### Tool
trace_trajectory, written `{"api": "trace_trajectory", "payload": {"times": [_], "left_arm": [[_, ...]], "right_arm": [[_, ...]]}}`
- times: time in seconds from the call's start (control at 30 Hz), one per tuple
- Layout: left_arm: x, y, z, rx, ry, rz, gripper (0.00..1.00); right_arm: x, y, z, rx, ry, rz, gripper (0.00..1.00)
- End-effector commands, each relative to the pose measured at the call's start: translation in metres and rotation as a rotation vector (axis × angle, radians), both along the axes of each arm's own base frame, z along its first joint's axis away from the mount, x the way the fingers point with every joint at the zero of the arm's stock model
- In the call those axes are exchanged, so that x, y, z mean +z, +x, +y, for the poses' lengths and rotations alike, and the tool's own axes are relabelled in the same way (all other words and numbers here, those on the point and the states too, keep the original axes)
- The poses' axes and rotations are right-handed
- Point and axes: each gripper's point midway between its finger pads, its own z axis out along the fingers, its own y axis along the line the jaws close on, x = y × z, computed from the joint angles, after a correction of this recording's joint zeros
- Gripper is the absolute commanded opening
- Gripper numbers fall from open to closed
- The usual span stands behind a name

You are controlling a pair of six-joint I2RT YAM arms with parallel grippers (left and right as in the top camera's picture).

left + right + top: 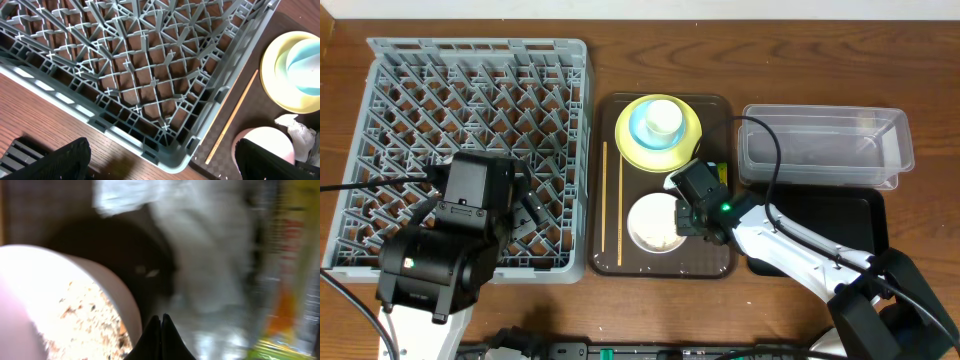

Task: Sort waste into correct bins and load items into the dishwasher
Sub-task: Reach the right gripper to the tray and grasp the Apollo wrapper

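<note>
Overhead looks straight down at the whole table (920,50). Left wrist angles over the rack (150,75) corner; right wrist's super close and blurry. Both share the white bowl (60,290).

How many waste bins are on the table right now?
2. The clear tub sits at the table's far right. The flat black tray lies beside it, nearer the robot, partly covered by the right arm. No others show.

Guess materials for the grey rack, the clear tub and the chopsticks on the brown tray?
Grey rack: moulded plastic by the look, matte, a one-piece lattice with pegs.
Clear tub: thin transparent plastic, glossy; see-through walls, glare along the rim.
Chopsticks: probably wood or bamboo; pale tan and matte, too thin to show grain.
</note>
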Motion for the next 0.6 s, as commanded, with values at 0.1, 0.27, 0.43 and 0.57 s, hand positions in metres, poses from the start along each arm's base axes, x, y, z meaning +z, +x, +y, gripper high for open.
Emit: {"api": "trace_trajectory", "payload": {"times": [0.1,0.27,0.43,0.57], "left_arm": [[0.002,0.000,0.003,0.006,0.009,-0.006,0.93],[0.002,0.000,0.003,0.006,0.010,-0.006,0.93],[0.002,0.000,0.003,0.006,0.010,-0.006,0.93],[0.002,0.000,0.003,0.006,0.009,-0.006,0.93]], "right_arm": [[-0.001,-0.015,0.022,0.297,0.046,0.012,0.01],[0.012,0.006,0.006,0.252,-0.013,-0.059,0.01],[0.039,0.024,-0.002,0.205,-0.023,-0.154,0.03],[0.039,0.030,-0.023,0.158,-0.132,-0.183,0.09]]}}
